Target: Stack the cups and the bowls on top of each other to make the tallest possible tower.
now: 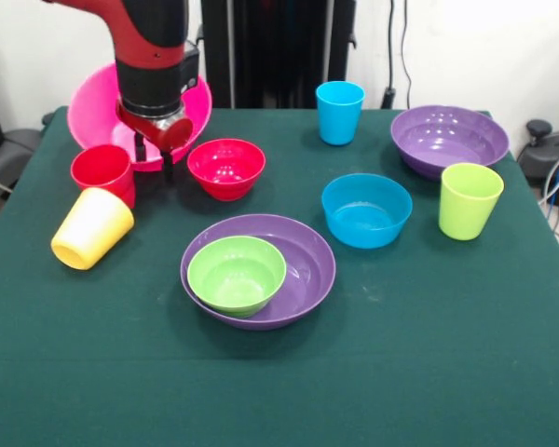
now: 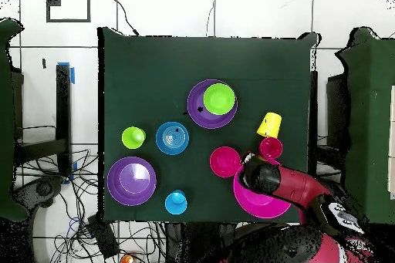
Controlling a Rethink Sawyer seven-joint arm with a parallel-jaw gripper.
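My gripper (image 1: pixel 154 156) hangs open over the near rim of the large pink bowl (image 1: pixel 93 107) at the table's far left, between the red cup (image 1: pixel 102 169) and the small red bowl (image 1: pixel 226 168). It holds nothing. The yellow cup (image 1: pixel 91 228) lies on its side, touching the red cup. The small green bowl (image 1: pixel 236 273) sits inside a purple bowl (image 1: pixel 307 265) at the centre. The blue bowl (image 1: pixel 366 209), lime green cup (image 1: pixel 470 200), second purple bowl (image 1: pixel 447 140) and blue cup (image 1: pixel 340 112) stand apart on the right. In the overhead view the gripper (image 2: pixel 248 166) is at the pink bowl's (image 2: pixel 266 202) edge.
The green table (image 1: pixel 279 391) has open cloth along its near side. The pink bowl stands at the table's far edge by the robot's pedestal. Cables and chairs lie beyond the table's sides.
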